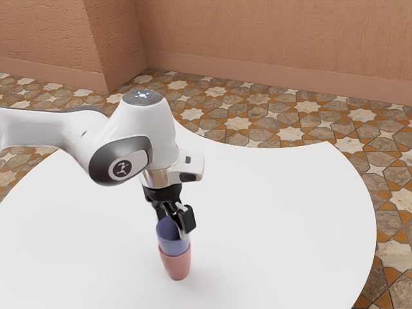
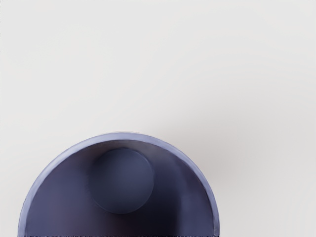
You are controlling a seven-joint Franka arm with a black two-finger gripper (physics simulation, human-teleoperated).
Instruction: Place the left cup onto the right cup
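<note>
From my remote seat I see the arm [image 1: 129, 138] reaching in from the exterior view's left and bending straight down over the white table [image 1: 277, 212]. The hand [image 1: 178, 222] points downward and sits right at the rim of the blue cup [image 1: 172, 239], with its black tips overlapping the upper edge of that cup on the side toward the exterior view's right. I cannot tell whether the hand is clamped on the rim or has let go of it, because the contact is too small and dark to read.

The blue cup stands upright, and its lower part is nested inside the pink cup [image 1: 176, 264]. The pink cup also stands upright, resting on the table near the table's front edge. Together the two form one stack, blue above and pink below, and the blue cup's upper half rises clear of the pink rim.

In the wrist view I look straight down into the blue cup [image 2: 121, 180]. I can see its round rim, its dark inner wall and the flat circular bottom, with bare white table [image 2: 158, 64] beyond it. The cup lies directly under the hand.

Behind the table are a patterned tile floor [image 1: 290, 122] and a brick-coloured wall [image 1: 270, 32].
</note>
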